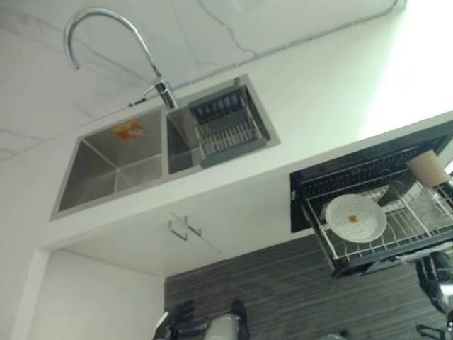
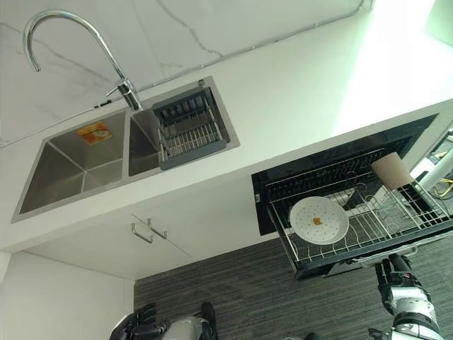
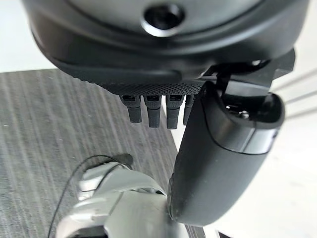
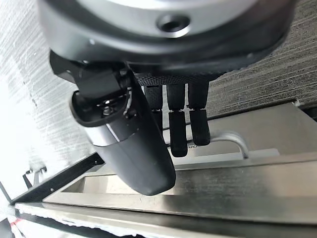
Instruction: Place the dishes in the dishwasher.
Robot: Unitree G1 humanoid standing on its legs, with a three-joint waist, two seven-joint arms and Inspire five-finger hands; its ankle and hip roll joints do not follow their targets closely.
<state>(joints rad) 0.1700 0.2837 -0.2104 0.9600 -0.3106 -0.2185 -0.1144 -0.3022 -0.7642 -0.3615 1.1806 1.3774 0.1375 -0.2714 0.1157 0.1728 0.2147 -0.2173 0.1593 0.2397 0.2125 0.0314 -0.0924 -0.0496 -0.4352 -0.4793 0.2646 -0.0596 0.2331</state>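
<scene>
1. My left hand [image 3: 218,163] hangs over the floor, fingers relaxed, holding nothing.
2. My right hand [image 4: 148,153] is closed and empty, near the dishwasher rack [image 2: 368,234].
3. The white plate [image 2: 318,220] and a cup [image 2: 391,170] sit in that rack.
4. An orange label [image 2: 94,133] lies in the sink [image 2: 71,163]; its print is unreadable.

From my seat, the two head cameras look down and forward at a tilt onto the counter, and they share almost everything: the sink [image 1: 117,166] with its tap [image 2: 78,49], the drying basket [image 2: 190,127], and the pulled-out dishwasher rack [image 2: 368,227] with a white plate [image 1: 355,217] in it. The right eye sits slightly to the side, so the rack falls more fully in its frame. Each wrist camera looks along its own hand from very close: the left hand [image 3: 218,153] over striped grey floor [image 3: 49,129], the right hand [image 4: 143,148] just above the steel dishwasher door [image 4: 237,183].
</scene>
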